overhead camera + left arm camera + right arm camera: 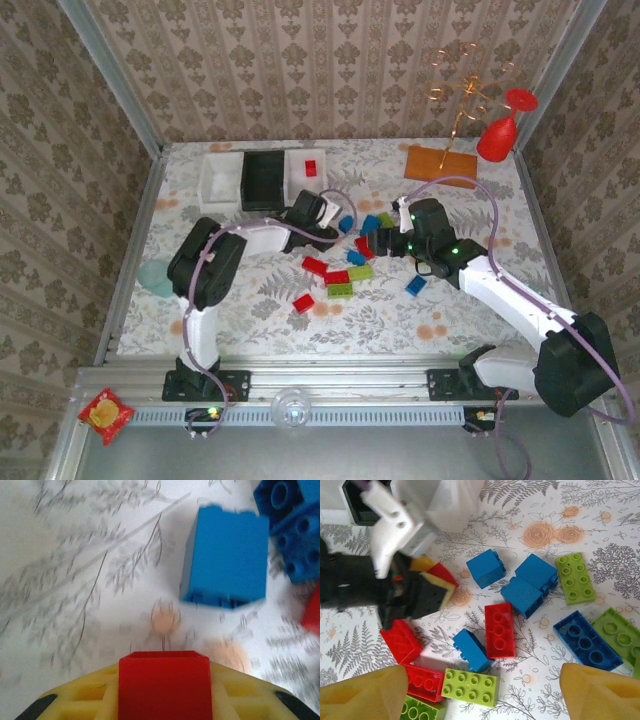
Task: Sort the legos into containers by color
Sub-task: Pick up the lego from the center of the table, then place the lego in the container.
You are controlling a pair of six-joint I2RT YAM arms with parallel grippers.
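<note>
**Step in hand.** Grasp of one red brick, which I judge complete. The left gripper is clamped on a small red rectangular plastic brick. The left wrist view shows it seated between the yellow pads, just above the floral tabletop. It sits at the left side of the loose pile near the tabletop's middle. The right gripper hovers over the same pile, fingers apart, nothing between them.

**Next move.** I judge that the held brick belongs in the right white square bin, because one red brick lies there. The move calls for:
- a lift clear of the neighbouring blue brick;
- travel toward the far edge;
- release above that bin, not above the black middle bin.

**Counts.**
- Bins: three, in a row at the far edge, left of its middle. I can make out no brick in the left white bin or the black one.
- Loose bricks in the right wrist view: three red, five blue, at least four lime green. The frame edges cut some, so I treat these as minimums.
</note>
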